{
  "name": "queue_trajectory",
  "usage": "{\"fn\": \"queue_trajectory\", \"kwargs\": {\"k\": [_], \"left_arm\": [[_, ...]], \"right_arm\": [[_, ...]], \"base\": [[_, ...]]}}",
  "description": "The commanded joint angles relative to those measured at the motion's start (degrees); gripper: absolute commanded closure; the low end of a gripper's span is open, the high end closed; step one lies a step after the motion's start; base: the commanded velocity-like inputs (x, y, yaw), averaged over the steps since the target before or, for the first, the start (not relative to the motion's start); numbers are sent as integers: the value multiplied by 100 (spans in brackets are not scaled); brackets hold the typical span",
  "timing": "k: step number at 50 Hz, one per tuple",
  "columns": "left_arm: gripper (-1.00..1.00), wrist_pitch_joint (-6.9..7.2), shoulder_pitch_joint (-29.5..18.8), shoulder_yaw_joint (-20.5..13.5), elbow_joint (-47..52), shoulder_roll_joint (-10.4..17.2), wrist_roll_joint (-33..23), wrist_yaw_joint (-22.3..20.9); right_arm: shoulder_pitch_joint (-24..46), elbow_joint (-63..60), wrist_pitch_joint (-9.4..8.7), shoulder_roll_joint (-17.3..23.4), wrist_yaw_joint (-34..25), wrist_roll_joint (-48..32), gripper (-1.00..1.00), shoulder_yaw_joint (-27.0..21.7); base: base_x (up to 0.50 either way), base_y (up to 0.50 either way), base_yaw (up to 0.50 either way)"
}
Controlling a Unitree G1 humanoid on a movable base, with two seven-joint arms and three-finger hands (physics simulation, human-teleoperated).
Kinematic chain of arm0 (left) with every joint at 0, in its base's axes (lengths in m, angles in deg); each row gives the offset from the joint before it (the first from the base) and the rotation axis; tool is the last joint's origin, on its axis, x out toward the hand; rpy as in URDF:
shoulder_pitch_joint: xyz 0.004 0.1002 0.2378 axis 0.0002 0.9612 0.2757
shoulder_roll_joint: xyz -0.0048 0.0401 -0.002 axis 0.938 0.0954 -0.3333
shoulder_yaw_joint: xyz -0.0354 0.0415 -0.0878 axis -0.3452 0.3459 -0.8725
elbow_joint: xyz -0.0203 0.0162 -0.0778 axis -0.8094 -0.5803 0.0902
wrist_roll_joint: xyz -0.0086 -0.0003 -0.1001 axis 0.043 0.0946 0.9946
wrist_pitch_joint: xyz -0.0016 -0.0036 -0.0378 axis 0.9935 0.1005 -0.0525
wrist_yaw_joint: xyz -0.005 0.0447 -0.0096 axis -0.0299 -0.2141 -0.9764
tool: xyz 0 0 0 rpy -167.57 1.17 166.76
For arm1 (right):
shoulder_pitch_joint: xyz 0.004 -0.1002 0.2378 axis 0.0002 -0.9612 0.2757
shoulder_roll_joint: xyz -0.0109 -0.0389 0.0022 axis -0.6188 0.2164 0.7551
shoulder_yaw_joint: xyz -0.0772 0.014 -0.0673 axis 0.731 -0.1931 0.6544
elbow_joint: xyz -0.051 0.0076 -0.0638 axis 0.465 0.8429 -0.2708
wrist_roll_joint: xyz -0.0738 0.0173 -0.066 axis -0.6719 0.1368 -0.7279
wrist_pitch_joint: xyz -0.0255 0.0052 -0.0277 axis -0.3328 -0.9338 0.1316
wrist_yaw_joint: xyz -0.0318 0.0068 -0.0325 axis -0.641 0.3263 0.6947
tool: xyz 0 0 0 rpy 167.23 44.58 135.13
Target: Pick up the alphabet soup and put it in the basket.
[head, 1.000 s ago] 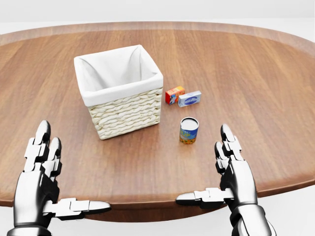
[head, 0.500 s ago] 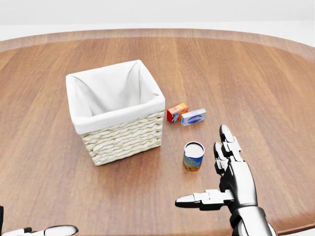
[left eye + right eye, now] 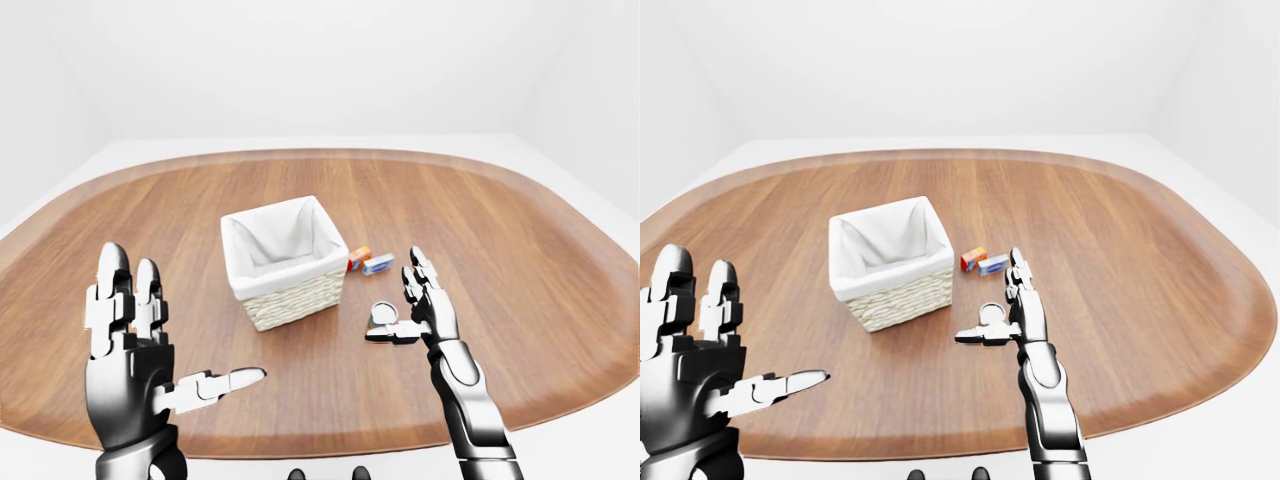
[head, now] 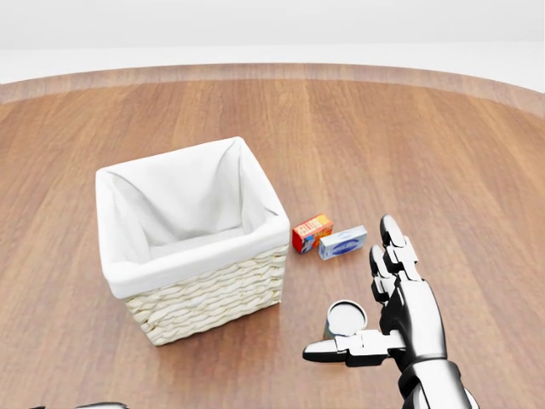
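The alphabet soup can [image 4: 345, 319] stands upright on the wooden table [image 4: 426, 153], to the right of and below the basket in the head view. The wicker basket [image 4: 201, 300] has a white cloth lining and holds nothing I can see. My right hand [image 4: 362, 298] is open just right of the can, its thumb [image 4: 336, 349] stretched across the can's lower part and its fingers [image 4: 390, 243] upright; I cannot tell if it touches. My left hand [image 3: 185, 320] is open and empty, raised at the left of the left-eye view, far from the can.
A small orange-red box [image 4: 312, 233] and a blue-white box [image 4: 342, 242] lie side by side above the can, right of the basket. The table's rounded edge [image 3: 560, 400] runs along the bottom right of the left-eye view.
The camera has moved forward: basket, boxes and can have slid down and grown in the head view. The left hand has left that view. The right hand now stands beside the can.
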Motion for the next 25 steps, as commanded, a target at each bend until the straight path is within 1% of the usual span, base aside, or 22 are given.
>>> {"fn": "queue_trajectory", "kwargs": {"k": [1,12,20,23,25], "left_arm": [[-100,0,34,79,-49,25,-53,21],[-100,0,105,157,-23,63,-76,60],[-100,0,119,149,22,72,-52,62],[-100,0,132,149,24,71,-50,51],[-100,0,123,133,18,72,-34,43]], "right_arm": [[-18,-13,0,-4,-10,0,-100,8],[-32,-44,0,-4,-13,-11,-100,14],[66,225,0,-16,78,-94,-100,27],[102,380,167,-7,78,-125,-100,24],[185,481,155,-2,99,-65,-100,-27]], "base": [[34,0,0],[33,0,0],[33,0,0],[0,0,0],[0,0,0]]}}
